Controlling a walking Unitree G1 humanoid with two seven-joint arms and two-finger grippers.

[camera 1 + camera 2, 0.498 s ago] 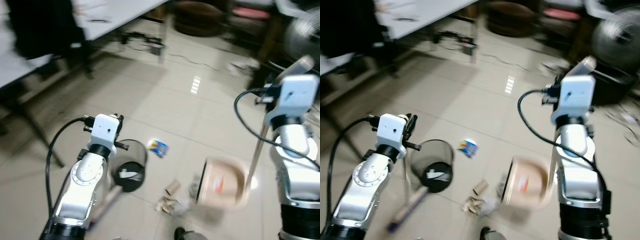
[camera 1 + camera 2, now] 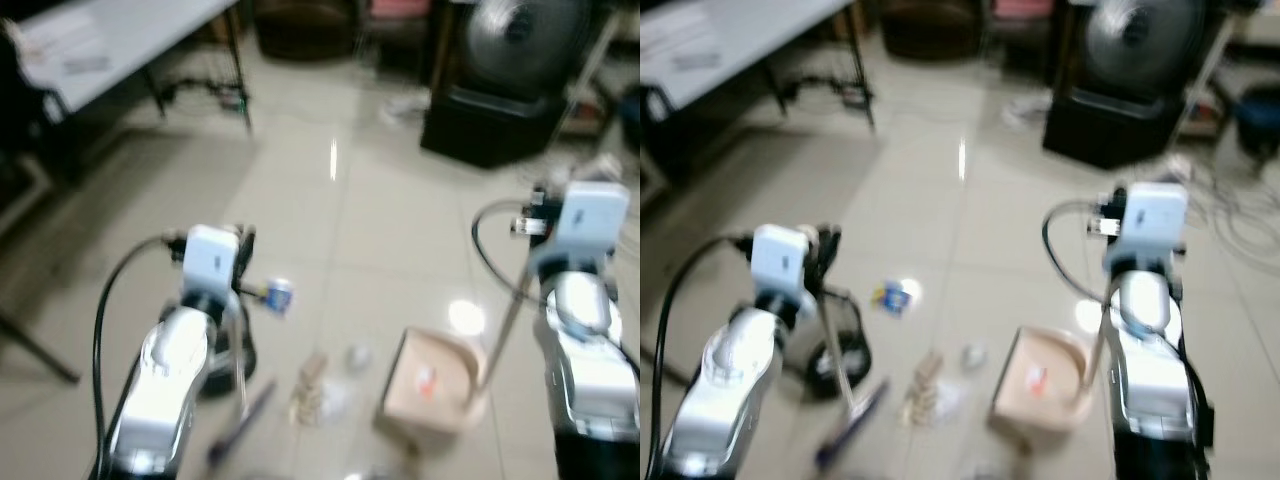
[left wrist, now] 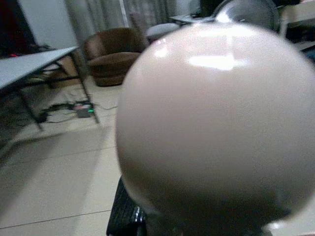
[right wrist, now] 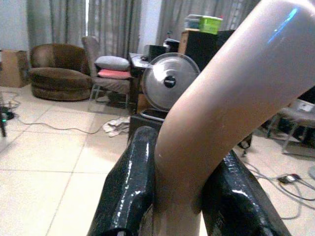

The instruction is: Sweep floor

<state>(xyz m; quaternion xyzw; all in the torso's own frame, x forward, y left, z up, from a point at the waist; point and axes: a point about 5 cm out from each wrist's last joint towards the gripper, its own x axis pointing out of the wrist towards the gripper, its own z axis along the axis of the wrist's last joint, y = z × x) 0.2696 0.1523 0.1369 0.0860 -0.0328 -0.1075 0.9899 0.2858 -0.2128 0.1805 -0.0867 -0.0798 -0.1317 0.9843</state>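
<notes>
Clearly, risk: the head views were blurred, so the robot probably was walking or turning; a stroke begun like this could miss the litter.
Risk from litter: the paper scraps (image 2: 312,385) lay just beside the dustpan (image 2: 432,385), and the blue wrapper (image 2: 279,296) lay farther off, near the left arm. A hard stroke of the broom (image 2: 240,425) could scatter the light pieces past the mouth of the pan.
Risk from bin: the black bin (image 2: 840,345) stood just beside the broom pole; a wide swing could hit it.
Right gripper (image 4: 179,196): its two black fingers (image 4: 129,189) were closed on the beige dustpan handle (image 4: 221,93), touching it on both sides. The grip looked firm, but the curved handle could turn between the pads.
Left gripper: the rounded beige broom top (image 3: 211,123) hid the fingers, so I could not tell how far open they were.
Floor (image 2: 380,210): pale glossy tiles, with cables near the black fan (image 2: 515,70).
</notes>
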